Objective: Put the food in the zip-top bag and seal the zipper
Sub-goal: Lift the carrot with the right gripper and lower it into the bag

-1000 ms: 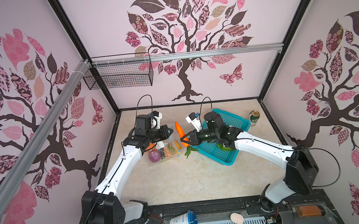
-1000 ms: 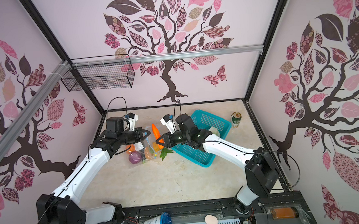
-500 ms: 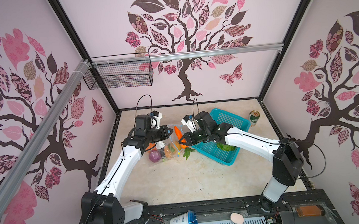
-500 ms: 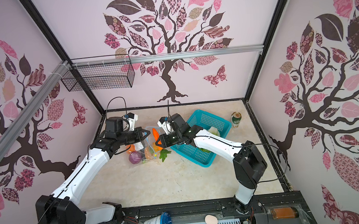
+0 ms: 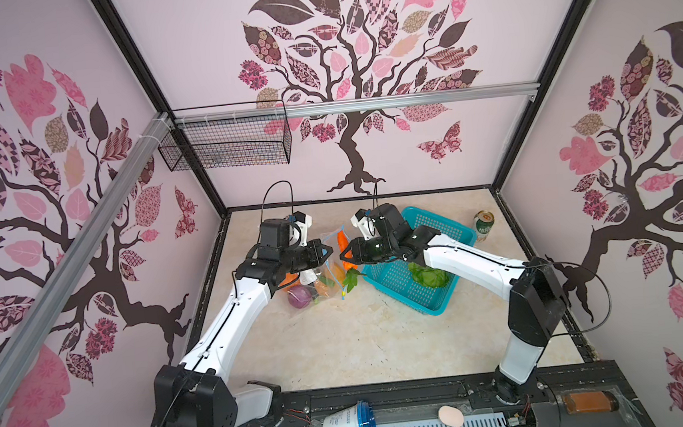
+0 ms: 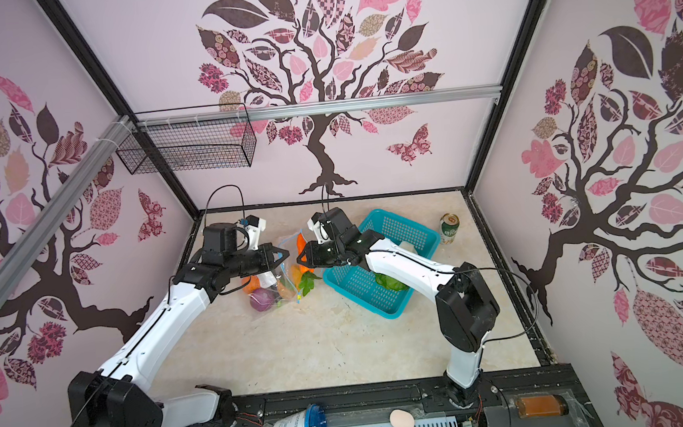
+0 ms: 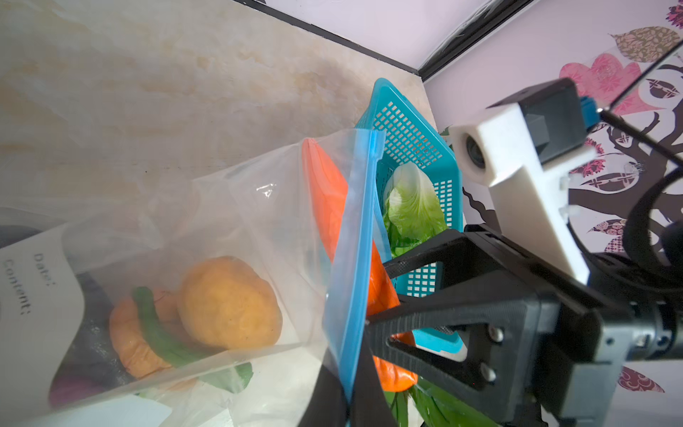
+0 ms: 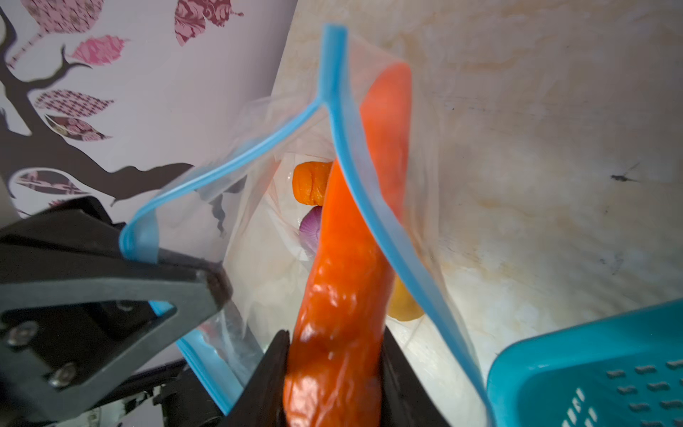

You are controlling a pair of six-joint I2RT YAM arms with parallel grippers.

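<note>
The zip-top bag [image 5: 324,274] [image 6: 282,277] lies on the table with its mouth raised and open. My left gripper [image 7: 349,388] [image 5: 328,251] is shut on one lip of the blue zipper [image 7: 354,240] [image 8: 369,207]. My right gripper [image 8: 334,355] [image 6: 299,259] is shut on the carrot [image 8: 351,240] [image 7: 325,199], whose pointed end reaches in through the mouth. A pumpkin [image 7: 129,332], a potato [image 7: 227,303] and a purple onion [image 5: 299,297] lie inside the bag. The cabbage [image 5: 428,276] [image 7: 410,207] sits in the basket.
A teal mesh basket [image 5: 437,232] [image 6: 399,231] stands right of the bag, under my right arm. A green can [image 5: 483,225] stands at the back right. A cup and a pale egg shape lie on the front rail.
My right gripper has lowered and turned with the carrot, bringing its tip from beside the bag into the open mouth. The left gripper has held the zipper lip still.
</note>
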